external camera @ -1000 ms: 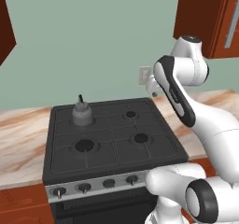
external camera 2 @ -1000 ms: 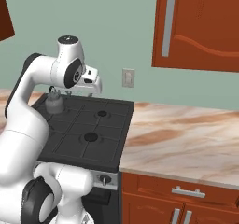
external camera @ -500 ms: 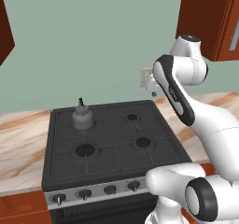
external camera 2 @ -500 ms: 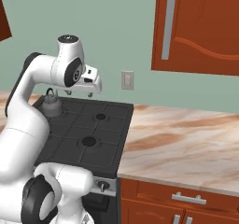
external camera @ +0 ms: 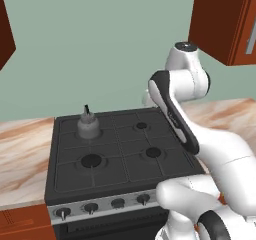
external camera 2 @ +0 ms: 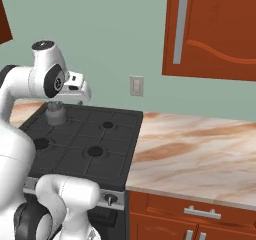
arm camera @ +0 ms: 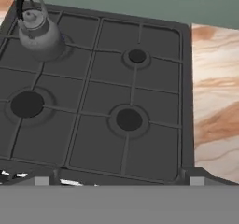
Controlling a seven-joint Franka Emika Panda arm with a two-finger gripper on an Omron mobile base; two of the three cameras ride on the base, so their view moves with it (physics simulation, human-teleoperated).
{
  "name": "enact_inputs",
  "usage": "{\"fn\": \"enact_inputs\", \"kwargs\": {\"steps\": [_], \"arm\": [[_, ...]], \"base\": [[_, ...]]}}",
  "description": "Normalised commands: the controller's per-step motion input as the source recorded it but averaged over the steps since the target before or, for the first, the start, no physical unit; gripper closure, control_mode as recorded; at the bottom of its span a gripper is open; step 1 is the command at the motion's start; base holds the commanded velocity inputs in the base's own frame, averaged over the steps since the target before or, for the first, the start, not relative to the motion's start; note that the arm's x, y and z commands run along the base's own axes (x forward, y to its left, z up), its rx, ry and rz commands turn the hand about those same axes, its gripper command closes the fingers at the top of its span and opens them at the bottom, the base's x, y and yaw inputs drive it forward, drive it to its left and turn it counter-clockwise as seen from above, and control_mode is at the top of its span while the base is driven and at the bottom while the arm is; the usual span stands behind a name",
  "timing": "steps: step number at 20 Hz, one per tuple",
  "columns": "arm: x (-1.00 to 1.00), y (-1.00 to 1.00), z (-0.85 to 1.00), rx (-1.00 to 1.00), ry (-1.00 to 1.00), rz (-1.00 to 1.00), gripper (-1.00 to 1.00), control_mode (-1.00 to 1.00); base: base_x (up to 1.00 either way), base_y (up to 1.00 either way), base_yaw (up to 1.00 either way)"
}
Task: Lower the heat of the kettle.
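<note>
The kettle [external camera: 88, 125], small, grey and squat with a thin black handle, stands on the back left burner of the black stove [external camera: 125, 156]. The right base view has the kettle [external camera 2: 56, 115] partly behind my arm. From the hand view the kettle [arm camera: 39, 31] sits at the upper left, far below the hand. My gripper [external camera 2: 84, 97] hangs high above the back of the stove, right of the kettle and apart from it, open and holding nothing. A row of stove knobs [external camera: 91, 207] lines the front panel.
Three other burners are bare; the front left burner [arm camera: 27, 103] lies just in front of the kettle. Marble counter [external camera 2: 200, 149] runs to the right of the stove, with red cabinets [external camera 2: 210, 29] above it. A wall outlet [external camera 2: 136, 86] sits behind.
The arm's upper part and hand have swung left, toward the kettle side of the stove. The whole picture shifted slightly a second ago. The kettle stays put.
</note>
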Motion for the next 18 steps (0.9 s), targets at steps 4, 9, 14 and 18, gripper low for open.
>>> {"fn": "enact_inputs", "kwargs": {"steps": [4,9,14,18], "arm": [[-0.41,1.0,-0.37,-0.37,-0.04,0.14,-1.0,-1.0],[-0.41,1.0,-0.44,-0.42,-0.02,0.24,-1.0,-1.0],[-0.37,0.77,-0.34,-0.42,0.0,0.46,-1.0,-1.0],[-0.41,0.35,-0.45,-0.31,0.0,0.52,-1.0,-1.0]], "base": [[0.0,0.0,0.0],[0.0,0.0,0.0],[0.0,0.0,0.0],[0.0,0.0,0.0]]}}
